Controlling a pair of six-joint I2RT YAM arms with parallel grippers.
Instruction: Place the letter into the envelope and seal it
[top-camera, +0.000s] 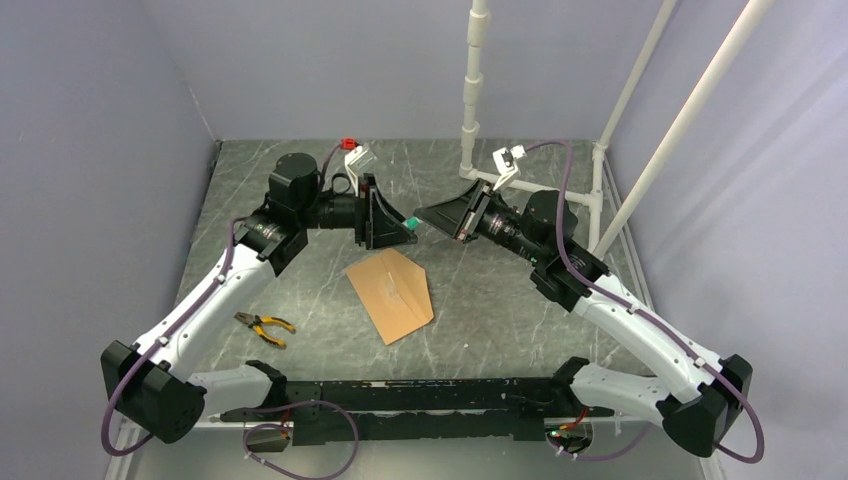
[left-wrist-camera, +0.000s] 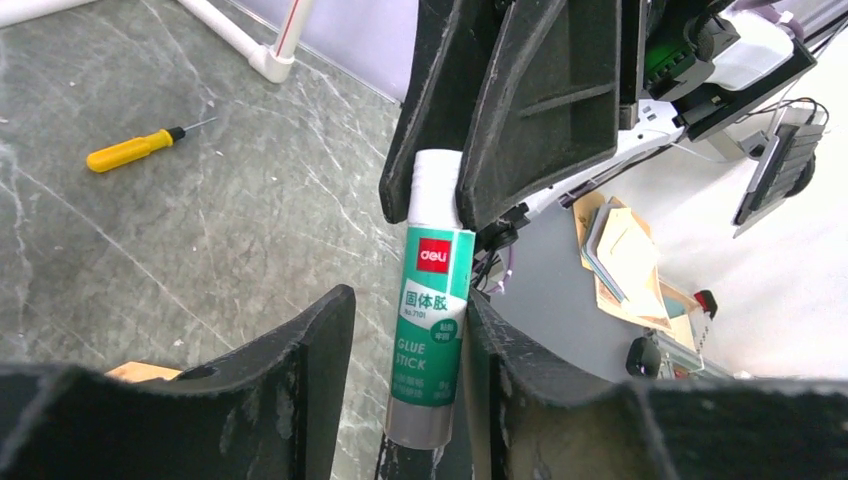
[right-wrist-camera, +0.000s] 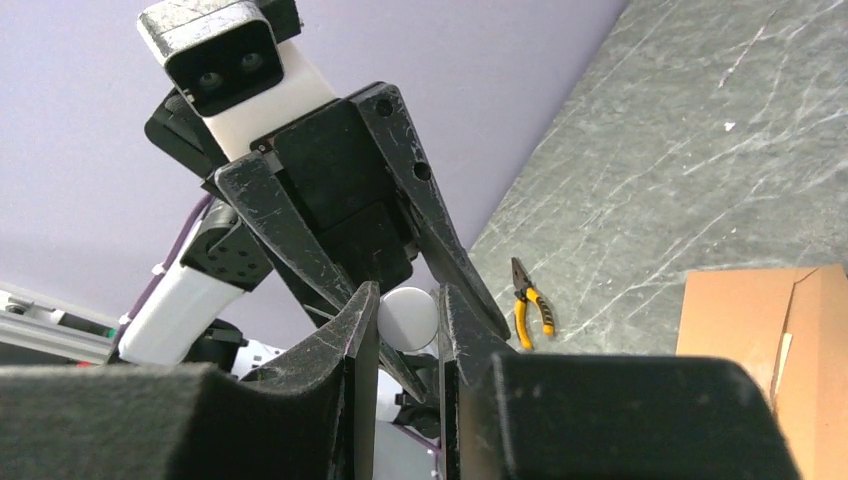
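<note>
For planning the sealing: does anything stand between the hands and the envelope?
Nothing visible lies between them and the envelope on the table. But the glue stick sits between the fingers of both the left hand and the right hand.

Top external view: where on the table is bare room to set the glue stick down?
The table is bare between the envelope and the right arm, and on its near side. Crowded: pliers at left; the left gripper and right gripper meet beyond it.
</note>
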